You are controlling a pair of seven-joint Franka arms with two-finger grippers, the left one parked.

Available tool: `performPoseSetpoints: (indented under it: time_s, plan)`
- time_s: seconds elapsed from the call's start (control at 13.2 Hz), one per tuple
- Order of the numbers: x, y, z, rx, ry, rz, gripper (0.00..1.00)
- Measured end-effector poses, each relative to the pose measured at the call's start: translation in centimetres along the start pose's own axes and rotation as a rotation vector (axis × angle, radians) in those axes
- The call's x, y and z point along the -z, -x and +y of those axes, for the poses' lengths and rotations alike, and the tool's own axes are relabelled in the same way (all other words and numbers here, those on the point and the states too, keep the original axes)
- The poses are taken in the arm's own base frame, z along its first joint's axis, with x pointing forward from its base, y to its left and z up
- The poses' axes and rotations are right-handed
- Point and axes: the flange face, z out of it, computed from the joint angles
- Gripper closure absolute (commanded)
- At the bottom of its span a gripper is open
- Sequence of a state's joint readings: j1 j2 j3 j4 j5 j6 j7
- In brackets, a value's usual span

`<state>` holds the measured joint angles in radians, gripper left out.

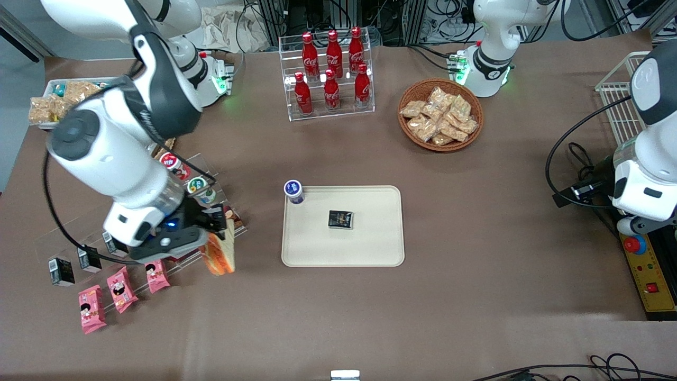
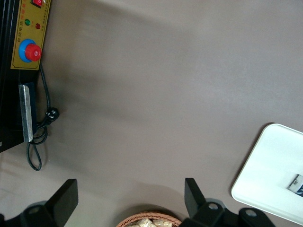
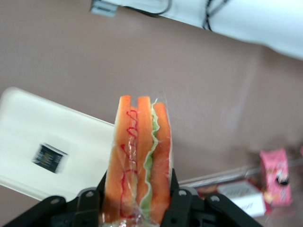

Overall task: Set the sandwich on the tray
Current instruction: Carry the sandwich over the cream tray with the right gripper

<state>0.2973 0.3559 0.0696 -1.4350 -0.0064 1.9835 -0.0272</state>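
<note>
The gripper (image 1: 219,233) of the right arm is closed on the sandwich (image 1: 221,255), one finger (image 3: 90,205) on each flat bread side, and holds it up in the air above the table, beside the clear rack of small packs and well apart from the tray (image 1: 370,254). The tray lies toward the middle of the table; a small dark packet (image 1: 340,219) is already on it, and a small blue-capped bottle (image 1: 293,191) stands at its corner.

The sandwich looks light and soft — bread in thin clear wrap — so I judge that a hard squeeze would crush it, and the plastic may slip. A hold on the wide flat faces near the base, as now, seems the best one.

Counted: one sandwich, one tray, six red cola bottles (image 1: 332,69) in the clear stand, three pink snack packets (image 1: 117,288) near the front camera, and one basket of snack bags (image 1: 440,114).
</note>
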Motion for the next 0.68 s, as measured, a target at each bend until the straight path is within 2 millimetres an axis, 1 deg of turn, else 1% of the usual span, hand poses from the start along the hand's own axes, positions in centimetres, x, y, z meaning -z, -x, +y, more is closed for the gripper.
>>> performPoseSetpoints:
  time_s: [0.08,0.23,0.3,0.38,0.46,0.61,0.68]
  plan:
    - [-0.8,-0.3,-1.8,0.086,0.044,0.006,0.52]
    - [-2.5,-0.7,-6.9,0.233,0.134,0.021,0.51]
    - [-3.7,-0.7,-9.3,0.287,0.154,0.022,0.50]
    - [-5.0,-0.7,-10.9,0.319,0.159,0.023,0.50]
    - [-6.5,-0.9,-11.4,0.341,0.157,0.025,0.50]
    - [-9.6,-1.1,-11.9,0.385,0.149,0.027,0.49]
    - [-11.1,-1.2,-12.5,0.404,0.143,0.030,0.49]
